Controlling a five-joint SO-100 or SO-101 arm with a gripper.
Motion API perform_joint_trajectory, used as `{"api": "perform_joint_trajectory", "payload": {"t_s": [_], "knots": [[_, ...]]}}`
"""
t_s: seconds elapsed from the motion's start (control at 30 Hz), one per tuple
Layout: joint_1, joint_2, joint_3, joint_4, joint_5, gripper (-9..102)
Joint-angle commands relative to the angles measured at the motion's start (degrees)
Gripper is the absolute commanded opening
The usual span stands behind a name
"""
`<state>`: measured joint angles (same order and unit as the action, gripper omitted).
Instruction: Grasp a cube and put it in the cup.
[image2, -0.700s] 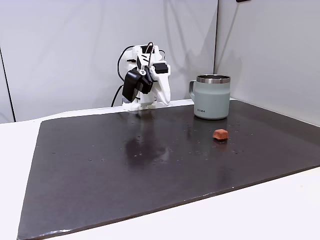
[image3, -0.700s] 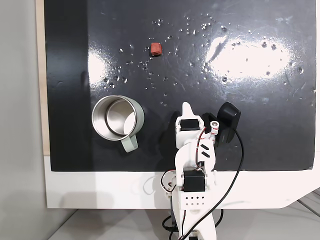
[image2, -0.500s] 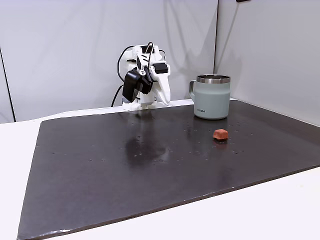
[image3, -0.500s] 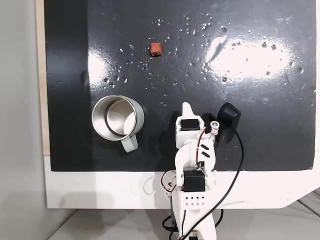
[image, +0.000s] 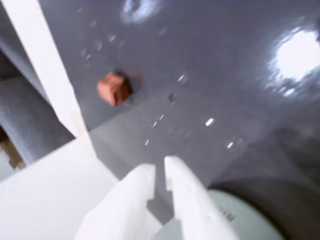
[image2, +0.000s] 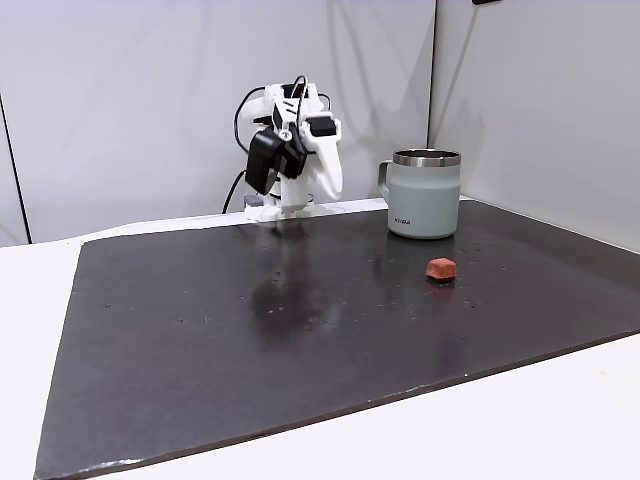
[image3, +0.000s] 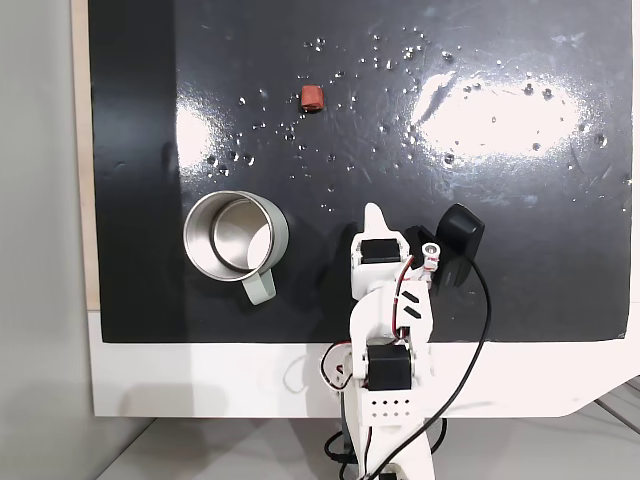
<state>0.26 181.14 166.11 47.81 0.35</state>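
So the cube (image3: 312, 97) is sitting alone on the dark mat (image3: 520, 290), well apart from the cup (image3: 236, 235), off past its rim on the side away from the handle. The gripper (image: 159, 171) looks nearly closed with nothing in it, though the wrist view is blurry. It's near the cup's handle side.

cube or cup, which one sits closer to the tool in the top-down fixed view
The cup: the steel-rimmed mug stands just left of the tool near the arm's base, while the small reddish cube lies well further up the dark mat.
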Motion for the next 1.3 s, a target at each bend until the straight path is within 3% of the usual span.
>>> {"api": "perform_joint_trajectory", "payload": {"t_s": [0.0, 0.37, 0.77, 1.27], "knots": [[-2.55, -3.96, -11.78, 1.85, -0.97, 0], [-3.08, -34.37, -40.96, 3.52, -4.04, 0], [-5.89, -67.32, -71.89, 17.40, 6.50, 0], [-12.04, -86.66, -89.21, 25.14, 16.70, 0]]}}
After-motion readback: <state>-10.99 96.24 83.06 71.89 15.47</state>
